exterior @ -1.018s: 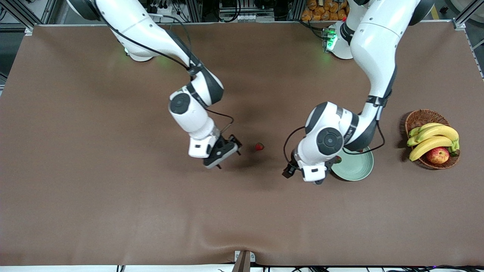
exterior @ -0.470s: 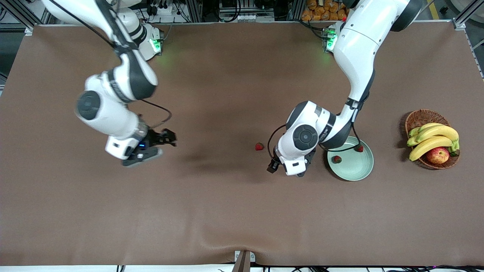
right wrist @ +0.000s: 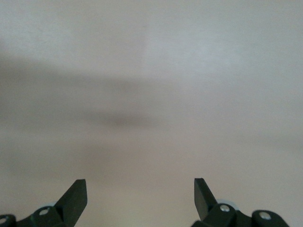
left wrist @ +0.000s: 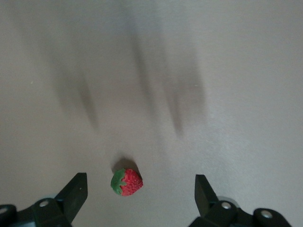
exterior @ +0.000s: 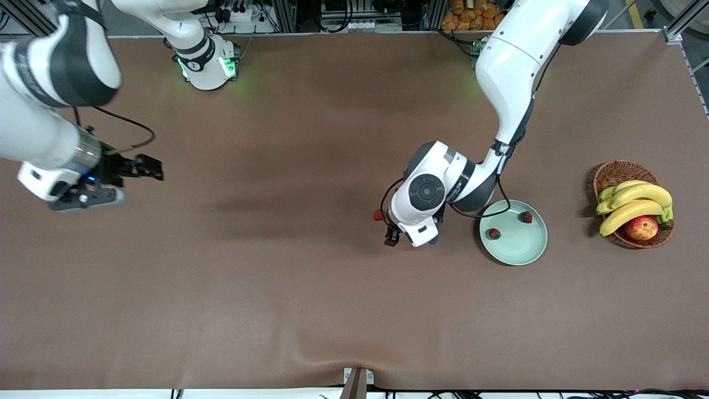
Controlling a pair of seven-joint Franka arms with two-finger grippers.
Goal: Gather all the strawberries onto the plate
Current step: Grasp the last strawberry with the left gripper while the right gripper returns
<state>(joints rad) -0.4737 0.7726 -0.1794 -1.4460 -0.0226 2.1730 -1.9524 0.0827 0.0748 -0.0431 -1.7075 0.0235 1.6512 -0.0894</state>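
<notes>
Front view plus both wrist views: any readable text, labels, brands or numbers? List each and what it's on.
None can be read.
White left arm: a dark band near its wrist carries small marks, too small to read.
Pale mint-green round plate, small red strawberries, brown woven basket: no markings visible.
Wrist views: no text.

High front camera overlooks table (exterior: 310, 310); wrist cameras face it closely.
</notes>
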